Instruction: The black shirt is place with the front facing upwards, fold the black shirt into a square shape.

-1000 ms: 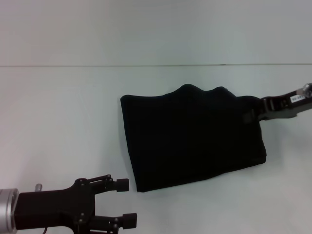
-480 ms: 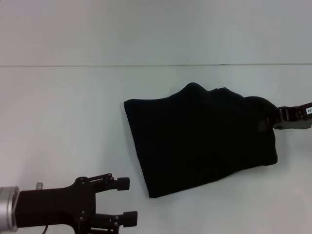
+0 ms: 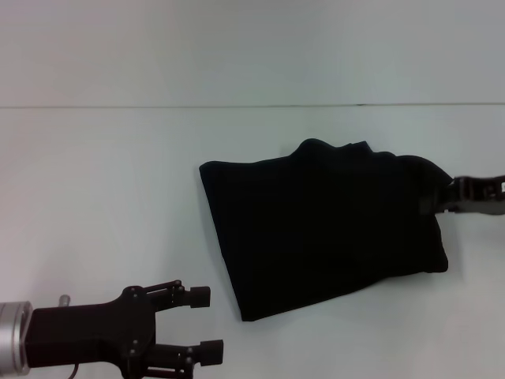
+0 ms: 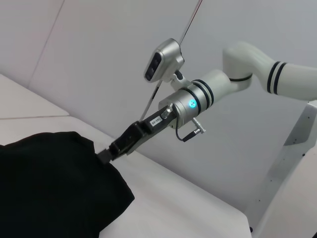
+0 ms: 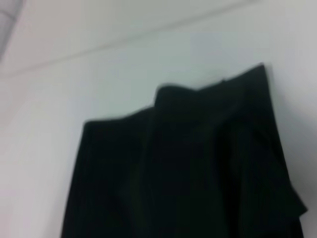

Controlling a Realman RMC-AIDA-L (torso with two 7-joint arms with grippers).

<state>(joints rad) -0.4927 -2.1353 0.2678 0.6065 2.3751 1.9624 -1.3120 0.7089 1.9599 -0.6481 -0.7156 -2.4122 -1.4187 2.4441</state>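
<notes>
Black shirt, folded into a compact slab, flat on the white table, its plain black surface upward, no lettering in sight. Rough four-sided outline; long axis running across the table from the shirt's left edge to its right edge, slightly skewed, the near-left corner pointing toward the robot. Far edge humped and wrinkled, near-right corner rounded.

Right gripper at the shirt's far-right corner, reaching in from beyond the shirt's right edge and meeting the cloth there; in the left wrist view tip buried at the fabric edge, cloth bulging just beside it. Pinched on the cloth or merely touching: cannot tell, fingertips hidden against the black fabric.

Left gripper off the shirt's near-left corner, apart from the cloth, hovering over bare table; fingers spread, nothing between them.

Right wrist view: shirt filling the frame's lower part, wrinkled far edge toward the table's back seam.
</notes>
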